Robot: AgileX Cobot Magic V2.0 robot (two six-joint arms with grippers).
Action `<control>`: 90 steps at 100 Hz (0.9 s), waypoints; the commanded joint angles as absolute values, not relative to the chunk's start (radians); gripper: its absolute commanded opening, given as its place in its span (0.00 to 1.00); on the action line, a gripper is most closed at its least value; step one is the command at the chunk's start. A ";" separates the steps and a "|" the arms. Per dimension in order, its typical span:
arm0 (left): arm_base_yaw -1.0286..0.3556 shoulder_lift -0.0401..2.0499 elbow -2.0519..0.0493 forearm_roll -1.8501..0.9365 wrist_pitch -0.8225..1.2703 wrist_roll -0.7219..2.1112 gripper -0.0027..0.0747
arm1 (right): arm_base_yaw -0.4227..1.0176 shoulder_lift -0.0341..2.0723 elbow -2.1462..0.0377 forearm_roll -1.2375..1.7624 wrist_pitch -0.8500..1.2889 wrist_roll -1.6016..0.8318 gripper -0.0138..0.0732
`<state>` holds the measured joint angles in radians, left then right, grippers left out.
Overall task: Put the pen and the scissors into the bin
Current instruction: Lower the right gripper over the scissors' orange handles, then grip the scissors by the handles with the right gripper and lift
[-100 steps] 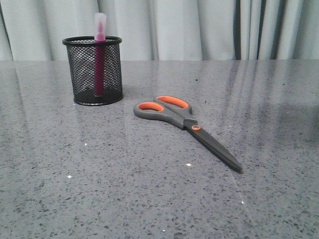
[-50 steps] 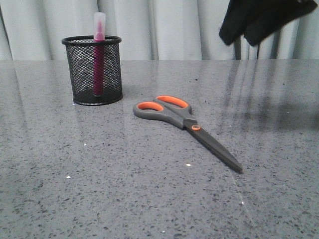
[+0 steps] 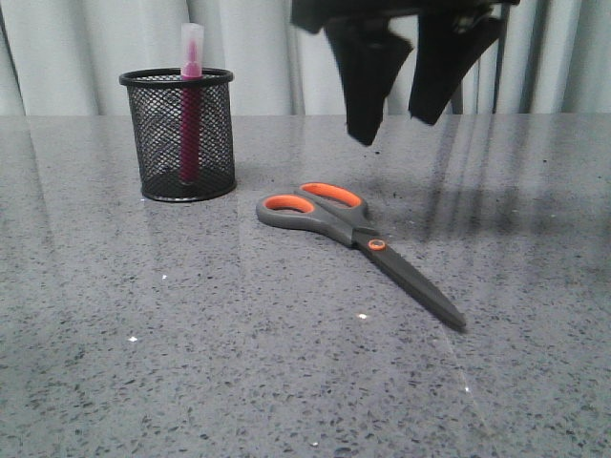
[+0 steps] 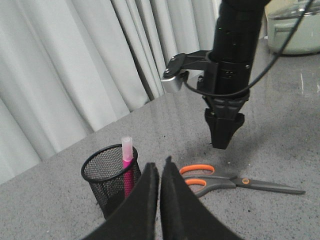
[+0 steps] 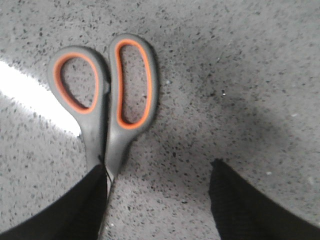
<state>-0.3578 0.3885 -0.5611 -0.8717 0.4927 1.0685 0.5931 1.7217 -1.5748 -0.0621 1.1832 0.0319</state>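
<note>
Scissors [image 3: 355,234] look stiff, thin and probably slippery, so I'd pinch the neck with my spread right gripper [image 3: 399,110].

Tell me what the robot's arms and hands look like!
The right hand has two flat black fingers that taper to blunt tips. Its arm is a chunky black column with a black cable looping beside it and a small silver-grey box on the side. The left hand has two flat black fingers too.

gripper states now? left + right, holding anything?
Left gripper: closed, holding nothing.
Right gripper: open, empty, above the scissors on the table.
</note>
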 commanded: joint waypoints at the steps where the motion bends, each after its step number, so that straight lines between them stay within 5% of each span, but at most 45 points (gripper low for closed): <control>1: -0.365 0.401 -0.580 -0.905 0.444 1.056 0.01 | 0.592 1.704 -1.622 -0.050 1.194 0.062 0.62; 90: -0.397 0.400 -0.578 -0.929 0.538 1.056 0.01 | 0.621 1.889 -1.620 -0.017 1.180 0.158 0.61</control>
<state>-0.3873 0.3885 -0.5523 -0.8868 0.5720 1.0650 0.6255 1.9071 -1.5973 0.0148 1.1881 0.1538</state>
